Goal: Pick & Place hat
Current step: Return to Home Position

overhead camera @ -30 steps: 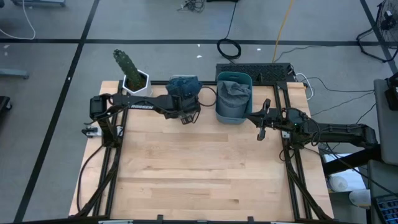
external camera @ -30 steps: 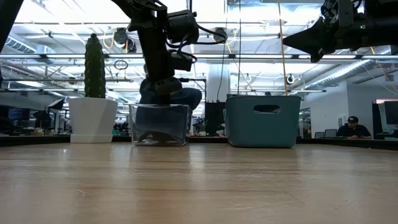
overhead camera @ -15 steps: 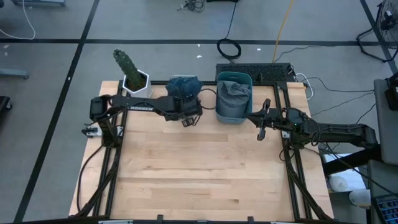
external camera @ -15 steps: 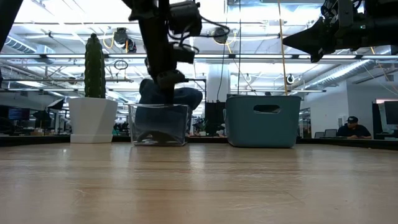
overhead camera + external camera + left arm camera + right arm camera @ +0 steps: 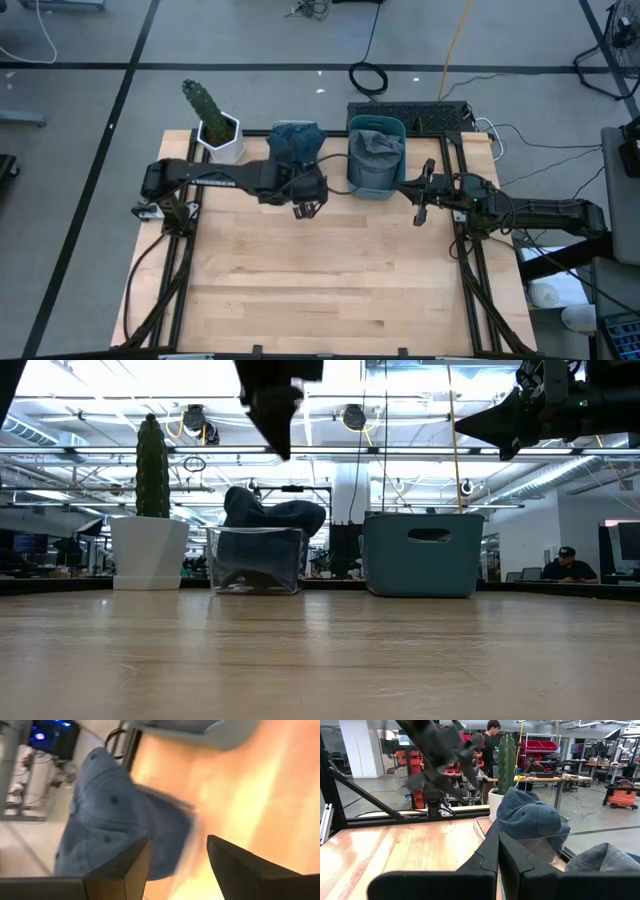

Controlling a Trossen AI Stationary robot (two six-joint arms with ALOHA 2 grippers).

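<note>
Since the left gripper (image 5: 304, 206) has risen clear with fingers spread and empty, the soft blue fabric cap (image 5: 295, 140) sits just beyond it in the clear plastic bin (image 5: 256, 560) — placement looks done — right gripper (image 5: 498, 840) waits well aside, clenched.

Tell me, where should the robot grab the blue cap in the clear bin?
Probably pinch the cap by its rounded crown, which bulges above the bin, coming straight down from above. The bin's walls block the sides.
</note>
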